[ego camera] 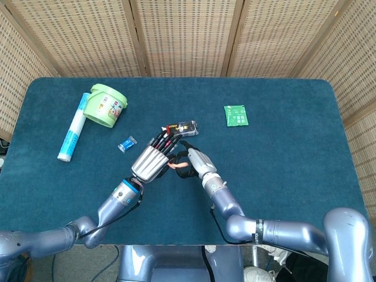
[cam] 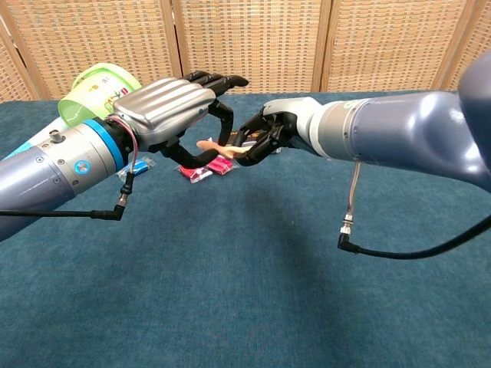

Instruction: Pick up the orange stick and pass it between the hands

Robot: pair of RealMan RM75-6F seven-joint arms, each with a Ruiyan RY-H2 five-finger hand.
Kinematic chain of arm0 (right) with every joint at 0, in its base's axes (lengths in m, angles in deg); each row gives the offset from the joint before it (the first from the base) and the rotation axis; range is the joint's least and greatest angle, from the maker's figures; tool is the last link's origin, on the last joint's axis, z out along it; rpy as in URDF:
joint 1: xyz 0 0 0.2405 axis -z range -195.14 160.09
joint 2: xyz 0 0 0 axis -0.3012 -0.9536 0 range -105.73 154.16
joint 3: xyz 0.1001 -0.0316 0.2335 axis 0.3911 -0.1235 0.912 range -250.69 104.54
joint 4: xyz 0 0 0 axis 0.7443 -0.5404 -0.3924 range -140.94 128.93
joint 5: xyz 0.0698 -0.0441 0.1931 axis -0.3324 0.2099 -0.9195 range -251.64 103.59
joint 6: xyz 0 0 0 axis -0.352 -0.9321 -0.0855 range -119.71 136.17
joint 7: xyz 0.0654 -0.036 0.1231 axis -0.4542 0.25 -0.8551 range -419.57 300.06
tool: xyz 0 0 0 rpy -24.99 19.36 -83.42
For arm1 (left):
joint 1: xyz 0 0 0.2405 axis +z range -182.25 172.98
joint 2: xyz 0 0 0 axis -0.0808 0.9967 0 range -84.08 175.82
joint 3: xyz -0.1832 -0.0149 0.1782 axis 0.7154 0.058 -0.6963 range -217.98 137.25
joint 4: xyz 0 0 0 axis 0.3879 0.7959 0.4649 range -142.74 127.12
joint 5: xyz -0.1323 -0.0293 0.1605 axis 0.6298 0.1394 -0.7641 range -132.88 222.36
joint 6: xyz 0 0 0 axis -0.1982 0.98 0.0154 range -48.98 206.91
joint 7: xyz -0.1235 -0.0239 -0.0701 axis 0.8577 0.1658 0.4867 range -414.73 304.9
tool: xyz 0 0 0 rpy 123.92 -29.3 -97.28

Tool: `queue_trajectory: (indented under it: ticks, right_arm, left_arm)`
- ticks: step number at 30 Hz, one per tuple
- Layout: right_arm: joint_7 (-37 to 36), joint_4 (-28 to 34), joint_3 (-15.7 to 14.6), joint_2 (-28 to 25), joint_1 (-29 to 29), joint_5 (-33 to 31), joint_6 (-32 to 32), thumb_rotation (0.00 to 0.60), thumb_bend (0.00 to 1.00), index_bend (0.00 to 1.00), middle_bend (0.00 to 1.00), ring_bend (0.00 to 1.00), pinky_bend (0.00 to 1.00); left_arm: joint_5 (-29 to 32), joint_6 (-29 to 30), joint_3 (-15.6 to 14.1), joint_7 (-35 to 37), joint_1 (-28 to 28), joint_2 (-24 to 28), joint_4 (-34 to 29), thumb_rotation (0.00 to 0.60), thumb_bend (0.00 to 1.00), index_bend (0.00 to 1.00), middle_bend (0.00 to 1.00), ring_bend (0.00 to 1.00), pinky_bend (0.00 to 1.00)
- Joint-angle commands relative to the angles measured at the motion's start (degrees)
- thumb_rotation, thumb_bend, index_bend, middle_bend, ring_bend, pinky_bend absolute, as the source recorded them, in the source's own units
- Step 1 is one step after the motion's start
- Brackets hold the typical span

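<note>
The orange stick [cam: 220,148] hangs in the air above the table's middle, roughly level; in the head view the orange stick [ego camera: 178,165] shows as a short sliver between the two hands. My right hand [cam: 266,132] [ego camera: 194,162] pinches its right end with the fingertips. My left hand [cam: 167,106] [ego camera: 151,162] reaches in from the left, fingers arched over the stick's left end and thumb curled beneath it. No gap shows between thumb and stick, so the left hand holds it too.
A red wrapper [cam: 204,172] lies on the blue cloth under the hands, a dark snack pack [ego camera: 181,127] just beyond. A green bucket [ego camera: 104,106], a white-and-blue tube [ego camera: 72,131] and a small blue packet [ego camera: 126,144] lie at the left, a green sachet [ego camera: 235,116] at the right.
</note>
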Motion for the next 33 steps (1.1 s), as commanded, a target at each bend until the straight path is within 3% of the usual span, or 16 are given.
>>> queue_trajectory:
  ticks: [1, 19, 33]
  right_arm:
    - [-0.25, 0.11, 0.01, -0.28, 0.15, 0.17, 0.14, 0.6, 0.62, 0.7, 0.1, 0.0, 0.0]
    - [-2.93, 1.43, 0.27, -3.59, 2.08, 1.96, 0.84, 0.6, 0.62, 0.73, 0.12, 0.0, 0.0]
    - [-7.07, 3.65, -0.31, -9.47, 6.8, 4.3, 1.03, 0.6, 0.62, 0.74, 0.12, 0.0, 0.0]
  left_arm:
    - [0.13, 0.09, 0.01, -0.09, -0.04, -0.16, 0.29, 0.6, 0.46, 0.67, 0.0, 0.0, 0.0]
    - [1.84, 0.23, 0.43, 0.51, 0.41, 0.91, 2.58, 0.6, 0.46, 0.71, 0.0, 0.0, 0.0]
    - [3.78, 2.46, 0.39, 6.42, 4.39, 7.14, 5.79, 0.6, 0.46, 0.71, 0.0, 0.0, 0.0]
